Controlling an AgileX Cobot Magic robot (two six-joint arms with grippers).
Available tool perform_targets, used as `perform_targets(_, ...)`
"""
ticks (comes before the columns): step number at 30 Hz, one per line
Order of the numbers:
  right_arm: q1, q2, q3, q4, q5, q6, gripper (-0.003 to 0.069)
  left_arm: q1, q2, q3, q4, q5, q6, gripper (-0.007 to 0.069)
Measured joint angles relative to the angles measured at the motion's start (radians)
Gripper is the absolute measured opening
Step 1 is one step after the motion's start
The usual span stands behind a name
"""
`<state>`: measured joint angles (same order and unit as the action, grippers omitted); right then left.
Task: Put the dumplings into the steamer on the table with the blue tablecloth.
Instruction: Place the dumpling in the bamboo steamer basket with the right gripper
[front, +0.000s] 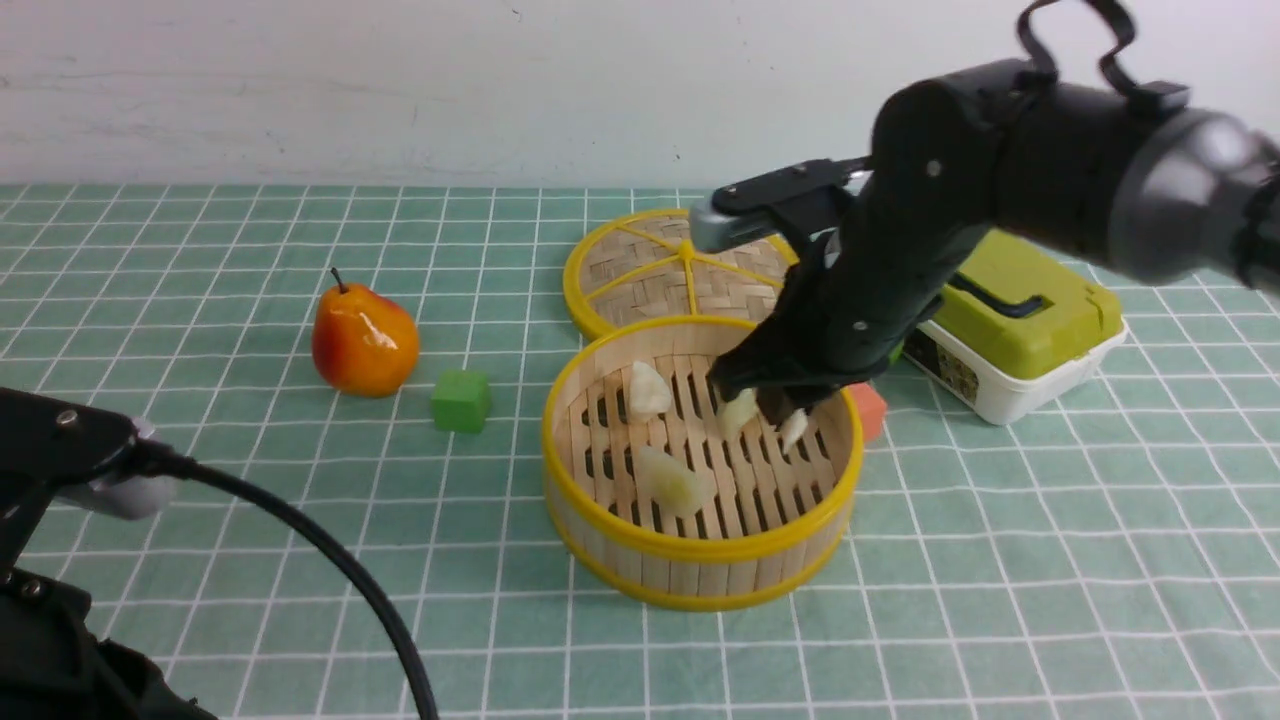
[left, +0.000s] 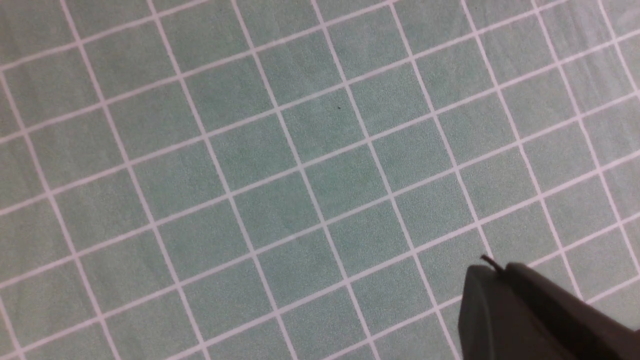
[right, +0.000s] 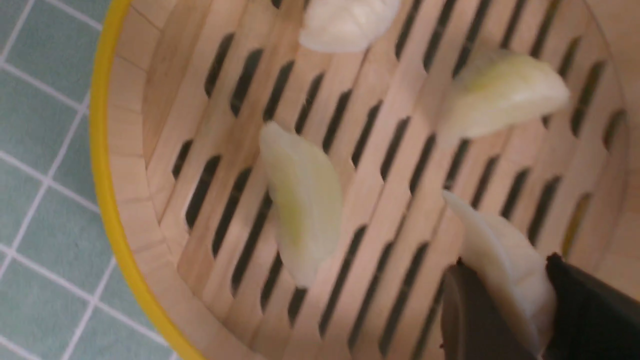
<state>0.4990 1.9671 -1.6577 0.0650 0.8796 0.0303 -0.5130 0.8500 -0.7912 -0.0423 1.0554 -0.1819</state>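
1. While over the blue-green white-gridded tablecloth (left: 300, 150), the left tool (left: 501, 272) is clenched, empty.
2. Inside the round yellow-rimmed bamboo steamer (front: 700, 545), the right tool (right: 507, 280), partly apart, grips one pale crescent dumpling (right: 495, 230); three more lie inside too.

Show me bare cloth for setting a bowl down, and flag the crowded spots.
Free: the tablecloth in front of the steamer and lunch box; also behind the pear. Crowded: around the steamer's far side, with lid, orange cube, and right claw gripping a dumpling.
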Motion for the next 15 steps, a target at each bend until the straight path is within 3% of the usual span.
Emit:
perform_targets(7, 0.012, 0.116, 0.0, -0.022, -0.032, 0.057, 0.0193, 0.0, -0.157, 0.117, -0.01, -0.054, 0.0, 0.002)
perform_targets(11, 0.012, 0.128, -0.005, -0.024, -0.018, 0.062, 0.0311, 0.0, -0.308, 0.22, -0.009, -0.127, 0.0, 0.0024)
perform_targets(15, 0.012, 0.053, -0.011, -0.02, 0.015, 0.061, 0.0384, 0.0, -0.384, 0.245, 0.002, -0.178, 0.0, 0.0026)
